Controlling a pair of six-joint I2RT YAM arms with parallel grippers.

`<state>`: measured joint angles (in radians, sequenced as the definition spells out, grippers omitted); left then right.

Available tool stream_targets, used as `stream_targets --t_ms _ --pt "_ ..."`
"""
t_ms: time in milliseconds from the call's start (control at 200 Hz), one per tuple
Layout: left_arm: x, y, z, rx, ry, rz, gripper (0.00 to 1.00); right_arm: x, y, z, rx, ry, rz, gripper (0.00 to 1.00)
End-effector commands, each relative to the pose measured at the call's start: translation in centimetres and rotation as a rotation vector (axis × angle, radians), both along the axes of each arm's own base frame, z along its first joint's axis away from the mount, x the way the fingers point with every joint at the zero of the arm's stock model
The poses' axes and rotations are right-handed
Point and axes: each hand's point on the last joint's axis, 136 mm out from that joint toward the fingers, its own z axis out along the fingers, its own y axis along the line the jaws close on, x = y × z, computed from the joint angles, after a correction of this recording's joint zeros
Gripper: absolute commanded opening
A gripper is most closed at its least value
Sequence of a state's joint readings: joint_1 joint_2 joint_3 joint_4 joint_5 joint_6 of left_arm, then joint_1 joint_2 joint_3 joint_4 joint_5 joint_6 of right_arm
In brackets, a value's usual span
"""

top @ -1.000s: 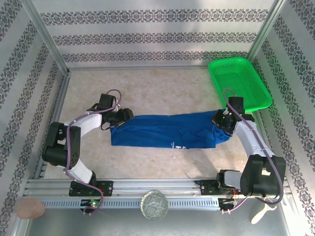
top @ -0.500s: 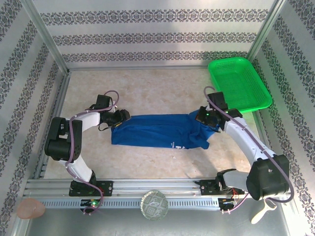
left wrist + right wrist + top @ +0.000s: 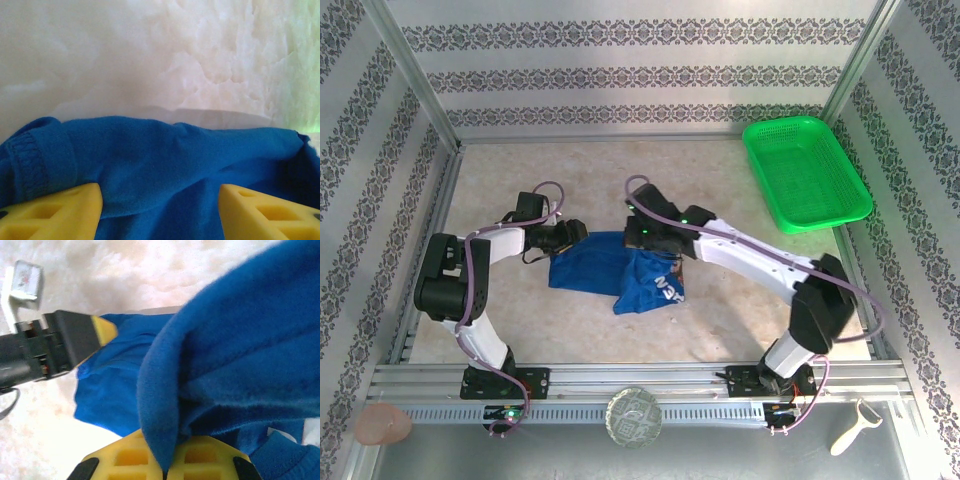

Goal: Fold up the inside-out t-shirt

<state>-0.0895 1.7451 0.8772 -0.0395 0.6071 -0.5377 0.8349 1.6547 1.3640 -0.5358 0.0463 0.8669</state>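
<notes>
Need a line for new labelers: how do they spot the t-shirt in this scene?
Start at the beige table and look just left of its centre. The t-shirt is the crumpled royal-blue cloth there, with white lettering on its doubled-over flap. It is the only soft blue thing; the basket in the far right corner is rigid green mesh.

left hand (image 3: 577,233) spread, arm bent | right hand (image 3: 641,237) clamped on t-shirt (image 3: 588,266), arm stretched leftward
</notes>
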Motion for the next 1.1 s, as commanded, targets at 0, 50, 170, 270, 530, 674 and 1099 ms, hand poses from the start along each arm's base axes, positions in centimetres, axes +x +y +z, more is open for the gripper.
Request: stream_targets --t_ms 0,50,170,270,530,674,1099 --pt "-2.4 0.8 -4.2 0.029 0.143 0.018 0.64 0.9 3.2 0.9 0.030 -0.028 -0.012 0.00" --pt "-2.5 0.7 -4.4 0.025 0.145 0.016 0.64 1.0 4.5 0.7 0.036 -0.022 0.004 0.00" --pt "-2.6 0.6 -4.7 0.013 0.150 0.015 0.64 1.6 7.5 -0.1 0.035 -0.010 0.030 0.00" --pt "-2.7 0.5 -5.0 0.002 0.155 0.018 0.64 2.7 9.5 -1.1 0.039 0.003 0.027 0.00" --pt "-1.8 1.4 -4.1 -0.024 0.167 0.103 0.65 3.8 12.7 0.9 0.088 -0.031 0.130 0.82" --pt "1.1 4.4 -0.6 -0.024 0.116 0.223 0.71 3.1 7.5 4.4 0.105 -0.088 0.105 0.83" --pt "2.9 6.3 10.7 -0.011 -0.059 0.254 0.75 4.7 -7.3 -4.1 0.076 0.094 -0.086 0.81"
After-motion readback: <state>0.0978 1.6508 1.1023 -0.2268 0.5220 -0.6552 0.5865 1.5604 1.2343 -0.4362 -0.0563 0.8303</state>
